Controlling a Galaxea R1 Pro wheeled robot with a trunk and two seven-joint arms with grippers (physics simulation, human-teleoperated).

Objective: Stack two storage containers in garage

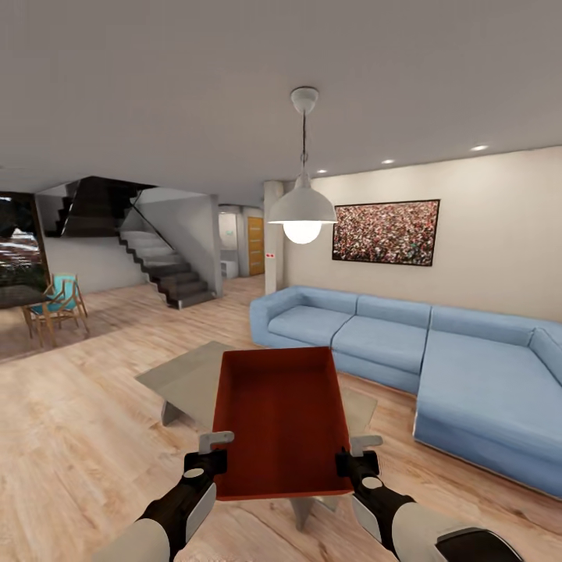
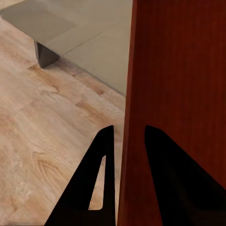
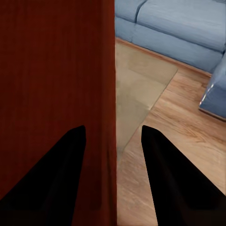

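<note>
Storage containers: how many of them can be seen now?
1. The storage container is held between the left gripper and right gripper, above the coffee table. The second one may be elsewhere.

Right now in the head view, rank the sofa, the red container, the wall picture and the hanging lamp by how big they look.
1. blue sofa
2. storage container, inflated by nearness to the camera
3. wall picture
4. hanging lamp, smallest, though close to the picture
</note>
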